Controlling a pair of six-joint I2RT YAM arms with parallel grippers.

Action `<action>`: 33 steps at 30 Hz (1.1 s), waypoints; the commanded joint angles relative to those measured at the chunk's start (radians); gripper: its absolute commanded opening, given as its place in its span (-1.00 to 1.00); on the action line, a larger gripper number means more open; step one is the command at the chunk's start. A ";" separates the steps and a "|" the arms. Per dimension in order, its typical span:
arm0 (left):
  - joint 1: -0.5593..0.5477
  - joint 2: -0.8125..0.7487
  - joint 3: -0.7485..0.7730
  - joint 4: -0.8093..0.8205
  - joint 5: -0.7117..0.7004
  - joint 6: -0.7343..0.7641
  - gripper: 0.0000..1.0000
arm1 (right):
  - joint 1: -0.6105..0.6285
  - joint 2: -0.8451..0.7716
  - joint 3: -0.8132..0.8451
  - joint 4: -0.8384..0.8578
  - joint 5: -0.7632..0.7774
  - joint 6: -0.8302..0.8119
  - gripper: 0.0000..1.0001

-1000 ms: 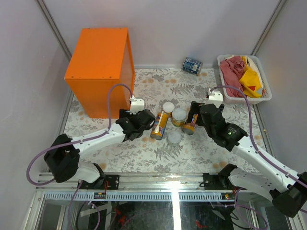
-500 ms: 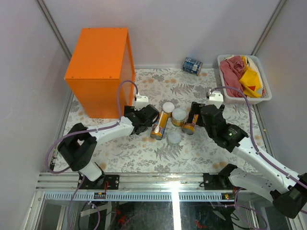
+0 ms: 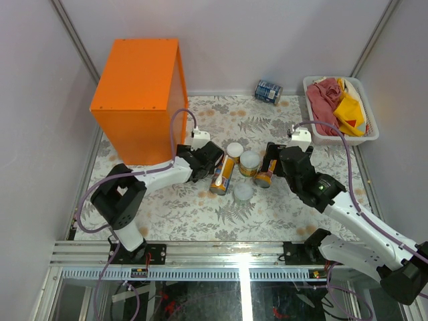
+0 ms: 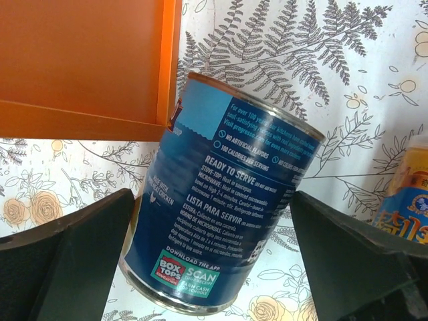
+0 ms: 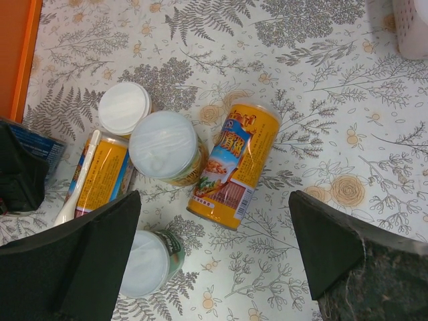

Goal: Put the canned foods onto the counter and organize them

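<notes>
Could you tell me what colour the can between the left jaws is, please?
The can is blue with white print; the left wrist view shows it best.

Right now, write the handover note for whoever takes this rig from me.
Left hand: open, straddling a blue can beside the counter, not clamped on it.
Right hand: open, over a yellow can lying on its side.
A second blue can lies by the far wall. The other cans, including a pale-lidded can, are clustered mid-table.
Done: nothing yet, as no can is on the counter.
Left: lift every can onto the counter and arrange them.
</notes>
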 commanded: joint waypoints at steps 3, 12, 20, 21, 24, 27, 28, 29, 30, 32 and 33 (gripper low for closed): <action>0.007 0.056 0.012 0.019 0.086 -0.030 0.99 | 0.008 -0.003 0.005 0.038 0.012 -0.019 0.99; 0.007 0.084 -0.008 -0.004 0.191 -0.085 1.00 | 0.007 0.005 0.012 0.042 0.014 -0.033 1.00; -0.017 0.082 -0.053 -0.010 0.271 -0.132 0.90 | 0.007 0.010 0.011 0.049 0.017 -0.047 1.00; -0.025 0.081 -0.055 -0.011 0.277 -0.138 0.88 | 0.006 0.010 0.011 0.049 0.019 -0.047 1.00; -0.053 0.083 -0.062 -0.021 0.284 -0.155 0.82 | 0.007 0.010 0.008 0.051 0.021 -0.052 0.99; -0.075 0.075 -0.076 -0.027 0.285 -0.178 0.76 | 0.007 0.006 0.007 0.055 0.020 -0.056 0.99; -0.080 0.069 -0.083 -0.027 0.286 -0.185 0.72 | 0.007 0.004 0.006 0.057 0.021 -0.057 0.98; -0.084 0.063 -0.093 -0.027 0.286 -0.194 0.69 | 0.006 0.002 0.004 0.058 0.020 -0.059 0.98; -0.089 0.054 -0.101 -0.026 0.286 -0.200 0.66 | 0.006 0.000 0.003 0.058 0.020 -0.060 0.97; -0.094 0.038 -0.119 -0.026 0.288 -0.210 0.58 | 0.007 -0.003 0.000 0.059 0.021 -0.064 0.96; -0.097 0.029 -0.127 -0.025 0.288 -0.216 0.57 | 0.007 -0.005 -0.003 0.059 0.022 -0.065 0.96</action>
